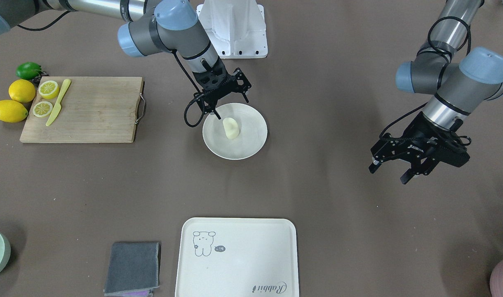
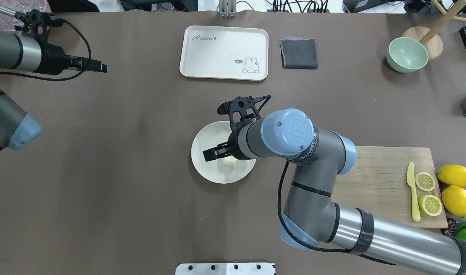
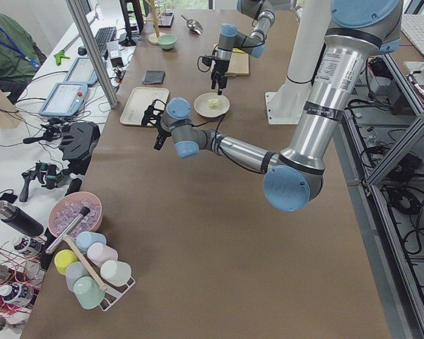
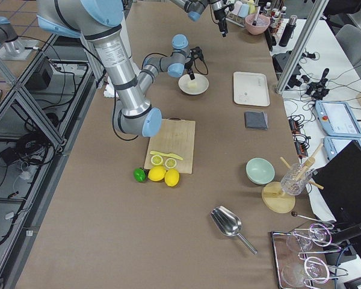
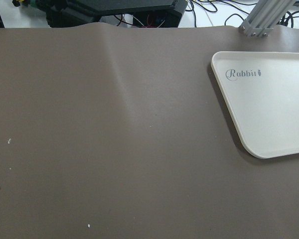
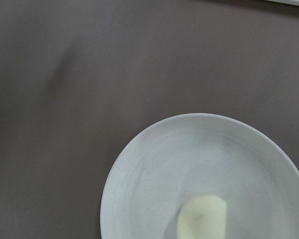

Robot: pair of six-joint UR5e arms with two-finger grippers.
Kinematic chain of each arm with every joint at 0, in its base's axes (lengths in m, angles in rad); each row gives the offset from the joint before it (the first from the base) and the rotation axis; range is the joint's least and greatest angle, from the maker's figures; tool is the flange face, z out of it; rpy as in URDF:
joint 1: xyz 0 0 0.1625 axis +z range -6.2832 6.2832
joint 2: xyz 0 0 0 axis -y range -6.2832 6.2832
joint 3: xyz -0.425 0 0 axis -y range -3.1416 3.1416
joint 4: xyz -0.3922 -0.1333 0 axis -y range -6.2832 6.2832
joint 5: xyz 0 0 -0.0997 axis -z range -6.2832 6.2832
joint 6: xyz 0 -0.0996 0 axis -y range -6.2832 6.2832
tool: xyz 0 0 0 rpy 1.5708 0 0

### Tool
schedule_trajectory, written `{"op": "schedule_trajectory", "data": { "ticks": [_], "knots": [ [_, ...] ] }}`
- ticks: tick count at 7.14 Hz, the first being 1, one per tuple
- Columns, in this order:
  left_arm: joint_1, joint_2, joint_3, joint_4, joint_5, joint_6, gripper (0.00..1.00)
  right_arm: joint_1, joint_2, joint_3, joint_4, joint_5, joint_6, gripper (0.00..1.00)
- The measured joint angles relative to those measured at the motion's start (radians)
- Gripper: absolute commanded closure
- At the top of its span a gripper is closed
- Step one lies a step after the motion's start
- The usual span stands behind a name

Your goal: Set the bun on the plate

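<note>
The pale cream bun point(image 1: 231, 128) rests on the round off-white plate point(image 1: 251, 142) at the middle of the table. In the overhead view the bun point(image 2: 228, 160) is half hidden under my right wrist, on the plate point(image 2: 208, 168). My right gripper point(image 1: 231, 106) hovers just above and behind the bun, open, with nothing between its fingers. The right wrist view shows the bun point(image 6: 202, 221) low in the frame on the plate point(image 6: 154, 169). My left gripper point(image 1: 389, 173) hangs open and empty above bare table, far off to the side.
A wooden cutting board point(image 1: 90, 111) carries two lemon halves and a yellow knife point(image 1: 58, 102); whole lemons and a lime lie beside it. A rabbit tray point(image 1: 243, 255) and a grey cloth point(image 1: 132, 268) sit on the far side. A green bowl point(image 2: 406, 55) stands at the back right.
</note>
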Motion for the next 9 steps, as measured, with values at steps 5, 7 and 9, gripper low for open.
{"op": "schedule_trajectory", "data": {
  "ticks": [5, 7, 9],
  "knots": [
    [-0.22, 0.024, 0.029, 0.127, -0.154, 0.063, 0.03, 0.2, -0.085, 0.046, -0.009, 0.082, 0.101, 0.0],
    [-0.37, 0.022, 0.067, 0.24, -0.278, 0.269, 0.03, 0.333, -0.135, 0.055, -0.079, 0.2, 0.018, 0.0],
    [-0.491, 0.018, 0.082, 0.382, -0.333, 0.412, 0.03, 0.479, -0.22, 0.087, -0.191, 0.297, -0.181, 0.0]
  ]
}}
